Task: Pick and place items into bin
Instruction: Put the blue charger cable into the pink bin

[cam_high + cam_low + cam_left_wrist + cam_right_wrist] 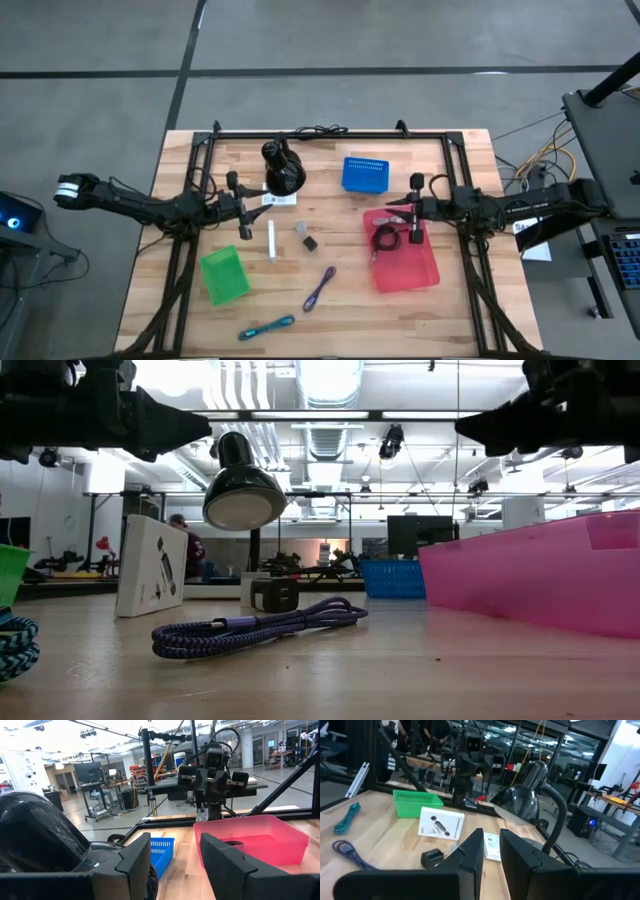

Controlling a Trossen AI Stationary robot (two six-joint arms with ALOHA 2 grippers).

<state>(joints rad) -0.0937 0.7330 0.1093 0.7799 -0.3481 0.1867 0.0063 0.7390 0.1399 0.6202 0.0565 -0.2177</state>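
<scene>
The pink bin [428,272] sits right of centre with a black coiled cable [385,238] lying in it. On the wood lie a purple cable [320,287], a teal cable [267,327], a small dark block [310,242], a silver piece [299,229] and a flat white card [278,200]. A thin white box [272,240] stands on its edge. My left gripper [240,207] hovers open beside the black lamp [283,168]. My right gripper [416,210] hovers nearly shut above the bin's far edge. Neither holds anything.
A blue basket [363,173] stands at the far side and a green basket [223,275] near the left front. The black lamp rises between the arms. A black frame [330,133] runs along the table's edges. Bare wood [340,320] lies at the near centre.
</scene>
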